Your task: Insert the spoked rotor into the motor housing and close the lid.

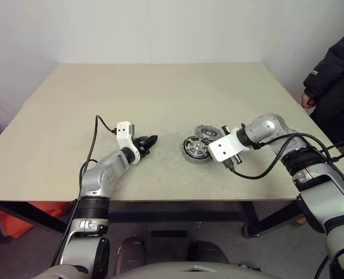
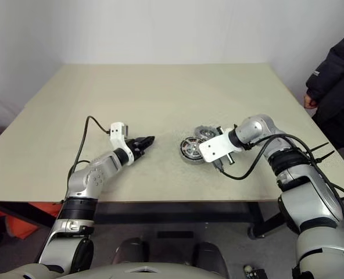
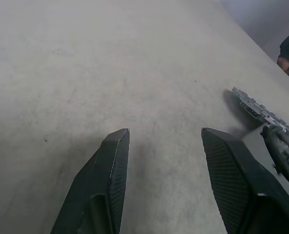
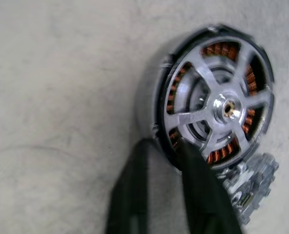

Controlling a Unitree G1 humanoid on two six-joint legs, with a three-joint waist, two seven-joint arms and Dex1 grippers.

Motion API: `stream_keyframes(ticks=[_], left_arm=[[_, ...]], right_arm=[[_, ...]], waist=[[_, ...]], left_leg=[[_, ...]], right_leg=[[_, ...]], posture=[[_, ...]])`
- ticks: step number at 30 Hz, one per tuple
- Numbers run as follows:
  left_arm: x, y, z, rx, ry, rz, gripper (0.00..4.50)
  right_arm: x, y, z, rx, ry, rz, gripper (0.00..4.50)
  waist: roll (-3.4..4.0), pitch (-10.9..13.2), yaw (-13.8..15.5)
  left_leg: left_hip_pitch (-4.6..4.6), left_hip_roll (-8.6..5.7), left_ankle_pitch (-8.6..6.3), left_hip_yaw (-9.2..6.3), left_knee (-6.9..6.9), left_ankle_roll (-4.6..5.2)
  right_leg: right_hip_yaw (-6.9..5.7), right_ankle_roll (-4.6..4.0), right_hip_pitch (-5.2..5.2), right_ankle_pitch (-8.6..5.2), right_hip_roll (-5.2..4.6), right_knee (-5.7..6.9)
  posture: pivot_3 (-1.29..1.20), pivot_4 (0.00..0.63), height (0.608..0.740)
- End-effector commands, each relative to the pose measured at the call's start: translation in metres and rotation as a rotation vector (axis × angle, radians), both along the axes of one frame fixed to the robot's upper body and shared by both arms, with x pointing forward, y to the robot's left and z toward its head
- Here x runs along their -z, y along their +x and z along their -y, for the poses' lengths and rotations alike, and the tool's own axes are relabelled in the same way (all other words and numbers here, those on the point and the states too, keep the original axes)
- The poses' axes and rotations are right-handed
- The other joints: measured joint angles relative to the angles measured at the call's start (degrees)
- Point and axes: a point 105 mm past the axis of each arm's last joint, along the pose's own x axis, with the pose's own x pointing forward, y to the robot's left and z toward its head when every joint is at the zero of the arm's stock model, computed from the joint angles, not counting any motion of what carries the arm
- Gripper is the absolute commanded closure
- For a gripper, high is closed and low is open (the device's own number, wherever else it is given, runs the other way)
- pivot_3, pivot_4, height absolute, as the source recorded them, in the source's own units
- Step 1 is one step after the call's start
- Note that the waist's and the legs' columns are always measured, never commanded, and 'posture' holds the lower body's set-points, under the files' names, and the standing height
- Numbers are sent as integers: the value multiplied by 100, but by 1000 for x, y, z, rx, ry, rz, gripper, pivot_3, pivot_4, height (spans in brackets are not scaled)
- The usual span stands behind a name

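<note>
Spoked rotor (image 4: 217, 109) already sits inside the motor housing (image 4: 168, 109), with copper windings showing between its spokes, so I judge the insertion done and the closing step in hand. Housing and rotor stand on the worktop (image 1: 160, 99) toward the near edge, right of the middle. The lid (image 1: 205, 132) lies just behind them, apparently touching. The right gripper (image 4: 161, 161) has its jaws nearly pressed together, their tips at the housing's rim; whether they pinch the rim I cannot tell. The left gripper (image 3: 164, 141) has its jaws spread and empty, well apart from the housing. Next, the lid must be grasped and centred over the rotor.
</note>
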Motion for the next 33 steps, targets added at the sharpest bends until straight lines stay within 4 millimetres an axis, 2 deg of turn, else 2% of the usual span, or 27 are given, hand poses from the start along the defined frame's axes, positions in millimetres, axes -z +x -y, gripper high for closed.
stream_keyframes(ticks=[1, 7, 13, 16, 21, 29, 33], left_arm=[[-16, 4, -3, -9, 0, 62, 2030], [-16, 4, -3, -11, 0, 64, 2030], [-14, 2, -1, -14, -2, 60, 2030], [-13, 1, -1, -16, -3, 59, 2030], [-12, 1, -2, -24, -3, 56, 2030], [-12, 0, -12, -53, 2, 61, 2030], [-13, -2, -19, -74, 7, 65, 2030]], right_arm=[[-1, 4, -2, 2, -3, 18, 4490], [-5, 10, -5, 23, 37, 41, 4490], [-24, 10, -14, 74, 164, -4, 4490], [-35, 5, -23, 115, 245, -85, 4490], [-50, -2, -49, 158, 362, -185, 4490], [-41, 4, -71, 247, 402, -213, 4490], [-29, 9, -78, 312, 412, -244, 4490]], waist=[[0, 0, -2], [0, 0, -13], [-1, 1, -95], [0, 2, -101], [0, 2, -107], [0, 2, -65], [1, 2, -61]], left_leg=[[2, 0, 0, 0, 0, -1], [19, 0, 4, 0, 4, -6], [17, -1, 5, 0, 4, -7], [1, 0, 2, -2, 4, -3], [-49, 0, 6, 0, 3, 31], [-52, 1, 2, 0, 4, 0], [-51, 1, 4, -1, 4, -4]], right_leg=[[0, 0, 0, 0, 0, 0], [2, -1, 11, 2, 0, 0], [2, -1, 10, 3, 0, 1], [1, -6, 1, 6, 0, 1], [0, -10, -50, 6, 3, 0], [1, -10, -56, 8, -2, 7], [1, -10, -57, 8, -1, 10]], posture=[[0, 0, 740], [0, 0, 740], [0, 0, 740], [0, 0, 740], [0, 0, 740], [0, 0, 740], [0, 0, 740]])
